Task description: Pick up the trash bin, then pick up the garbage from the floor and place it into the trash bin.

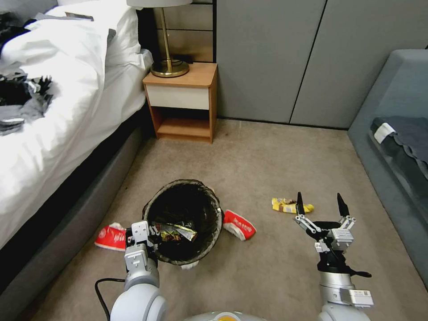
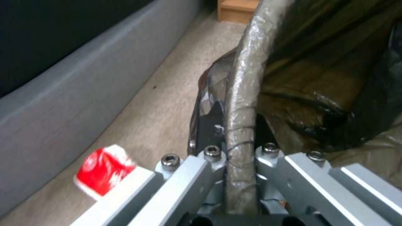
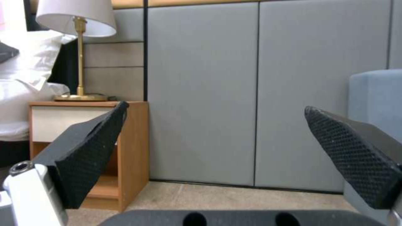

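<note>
Bed (image 1: 58, 102) with white duvet runs along robot's left; grey sofa (image 1: 392, 133) on the right; grey panel wall behind. Wooden nightstand (image 1: 183, 102) beside the bed head, brass lamp (image 1: 168, 62) on top.

Beige carpet floor (image 1: 267, 160) carries the task items. Trash bin (image 1: 183, 220) sits in front of the robot, left of centre, dark bag liner folded over the rim, a few wrappers already lying inside.

Left gripper (image 1: 149, 232) is at the bin's near-left rim, clamped narrow on it: left wrist view shows the liner-wrapped rim (image 2: 241, 103) running straight between the two fingers, one finger (image 2: 209, 122) outside the wall, the other inside. Whether the bin is off the floor can't be told.

Right gripper (image 1: 322, 201) is held above the carpet on the right, well apart from the bin, spread wide, holding and touching nothing. Black textured fingertips (image 3: 90, 157) point at the wall in the right wrist view.

Garbage on the floor:
- red-and-white wrapper (image 1: 111, 237) left of the bin, near the bed base; also in left wrist view (image 2: 102, 171)
- second red-and-white wrapper (image 1: 239, 224) just beside the bin's right side
- yellow snack wrapper (image 1: 289, 205) further right, partly hidden behind the right gripper's left fingertip
</note>
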You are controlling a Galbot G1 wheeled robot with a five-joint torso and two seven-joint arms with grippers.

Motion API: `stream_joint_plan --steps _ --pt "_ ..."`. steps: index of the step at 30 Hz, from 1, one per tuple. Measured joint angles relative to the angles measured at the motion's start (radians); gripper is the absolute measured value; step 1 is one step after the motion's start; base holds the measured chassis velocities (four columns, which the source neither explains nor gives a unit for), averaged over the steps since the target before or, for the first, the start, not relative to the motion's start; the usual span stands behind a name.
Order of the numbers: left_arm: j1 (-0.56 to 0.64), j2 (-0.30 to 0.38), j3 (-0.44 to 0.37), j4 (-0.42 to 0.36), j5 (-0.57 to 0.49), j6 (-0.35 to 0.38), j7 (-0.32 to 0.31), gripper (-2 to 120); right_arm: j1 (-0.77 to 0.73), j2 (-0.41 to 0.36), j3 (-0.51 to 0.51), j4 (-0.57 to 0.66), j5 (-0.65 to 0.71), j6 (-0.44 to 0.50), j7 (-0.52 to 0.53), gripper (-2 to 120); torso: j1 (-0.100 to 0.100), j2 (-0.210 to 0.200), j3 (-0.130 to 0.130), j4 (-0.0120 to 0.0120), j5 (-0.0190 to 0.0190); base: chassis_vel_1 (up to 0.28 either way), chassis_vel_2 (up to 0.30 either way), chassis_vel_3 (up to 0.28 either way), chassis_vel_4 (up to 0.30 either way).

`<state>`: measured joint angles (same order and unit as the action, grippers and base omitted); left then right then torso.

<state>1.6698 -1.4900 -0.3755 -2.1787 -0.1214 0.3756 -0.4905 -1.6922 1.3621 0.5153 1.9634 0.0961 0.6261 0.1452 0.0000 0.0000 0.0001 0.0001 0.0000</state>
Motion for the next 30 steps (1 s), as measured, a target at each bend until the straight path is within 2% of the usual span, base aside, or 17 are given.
stream_joint_plan --steps 8,17,22,29,30 --pt "-0.001 -0.001 0.001 0.0 0.001 -0.001 0.001 0 0.016 -0.001 0.013 -0.012 0.0 0.026 -0.021 100 0.0 0.0 0.0 0.0 -0.0003 -0.159 0.14 0.16 -0.129" --pt "0.003 -0.001 0.003 0.0 0.004 -0.001 0.001 0 0.042 -0.016 0.039 -0.023 -0.03 0.03 -0.026 100 0.0 0.0 0.0 -0.0003 0.0 0.009 -0.009 -0.014 0.007" --pt "0.004 0.001 0.003 0.0 0.004 -0.001 0.001 0 0.087 -0.05 0.074 -0.036 -0.036 -0.016 -0.067 100 0.0 0.0 0.0 -0.0002 0.0 0.0 0.0 0.0 0.0" --pt "0.006 0.003 0.003 -0.003 0.005 -0.001 0.001 0 0.255 -0.112 0.131 -0.12 -0.043 -0.174 -0.188 100 0.0 0.0 0.0 0.0 -0.0001 0.0 0.0 0.0 0.0" --pt "0.006 0.003 0.003 -0.003 0.005 -0.001 0.001 0 0.255 -0.112 0.131 -0.12 -0.043 -0.174 -0.188 100 0.0 0.0 0.0 0.0 -0.0001 0.0 0.0 0.0 0.0"
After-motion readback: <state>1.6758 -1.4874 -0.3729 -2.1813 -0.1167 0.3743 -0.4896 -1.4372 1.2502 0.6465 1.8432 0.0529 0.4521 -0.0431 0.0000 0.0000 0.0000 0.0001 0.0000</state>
